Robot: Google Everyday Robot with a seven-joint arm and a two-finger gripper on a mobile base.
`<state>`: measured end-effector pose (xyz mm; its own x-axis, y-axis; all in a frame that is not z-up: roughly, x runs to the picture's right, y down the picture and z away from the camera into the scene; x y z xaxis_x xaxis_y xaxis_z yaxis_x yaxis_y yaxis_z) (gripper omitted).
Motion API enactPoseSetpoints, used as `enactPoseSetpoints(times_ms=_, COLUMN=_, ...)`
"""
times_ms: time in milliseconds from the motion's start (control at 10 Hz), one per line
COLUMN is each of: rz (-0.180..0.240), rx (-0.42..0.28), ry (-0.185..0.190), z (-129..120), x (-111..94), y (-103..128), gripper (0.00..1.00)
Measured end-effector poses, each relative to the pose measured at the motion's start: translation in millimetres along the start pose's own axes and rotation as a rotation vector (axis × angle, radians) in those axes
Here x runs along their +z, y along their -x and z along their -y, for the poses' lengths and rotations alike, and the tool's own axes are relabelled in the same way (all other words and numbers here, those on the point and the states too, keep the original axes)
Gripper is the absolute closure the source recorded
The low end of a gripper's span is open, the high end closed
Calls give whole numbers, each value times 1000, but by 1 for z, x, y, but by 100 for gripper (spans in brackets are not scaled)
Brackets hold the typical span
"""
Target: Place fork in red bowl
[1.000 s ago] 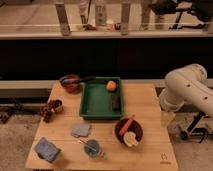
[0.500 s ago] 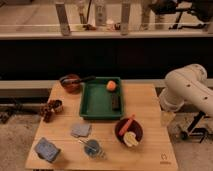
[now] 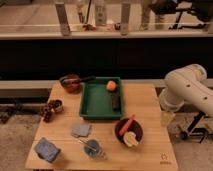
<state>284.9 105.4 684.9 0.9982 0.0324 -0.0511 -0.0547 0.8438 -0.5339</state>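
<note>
**Item: fork**. A thin, silvery-grey metal utensil, slim and short. It leans in the small blue cup near the front edge of the table, with one end sticking out over the rim. A grey-blue pad sits just behind it.

**Destination: red bowl**. It stands to the right of the fork, in front of the green tray. It already holds an orange carrot-like piece and a pale yellow piece, so free room inside is limited.

**Not to be confused with:** the dark long-handled utensil resting on the dark bowl at the back left.

**Handling, as judged:**
- Light and rigid; it will not bend under a grip.
- Smooth metal, so likely slippery and prone to pivoting if taken off-centre.
- Raised off the table by the cup, leaving its upper end free to catch.
- Not fragile.

**Suggested hold:** across the narrow handle near its upper end and clear of the cup, closing on its long sides from above. A hold close to the cup risks knocking the cup.

**End effector**. It hangs below the white arm at the right edge of the table, well apart from the fork and carrying nothing visible. Whether its fingers are apart or together cannot be told.
</note>
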Motion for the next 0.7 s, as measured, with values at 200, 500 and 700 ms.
enactPoseSetpoints(times_ms=200, rz=-5, rx=-8, ry=1, z=-1, x=0, y=2, gripper=20)
enactPoseSetpoints(times_ms=500, rz=-23, rx=-63, ry=4, z=1, x=4, y=36, gripper=20)
enactPoseSetpoints(times_ms=700, rz=-28, rx=-79, ry=5, z=2, x=4, y=41, gripper=20)
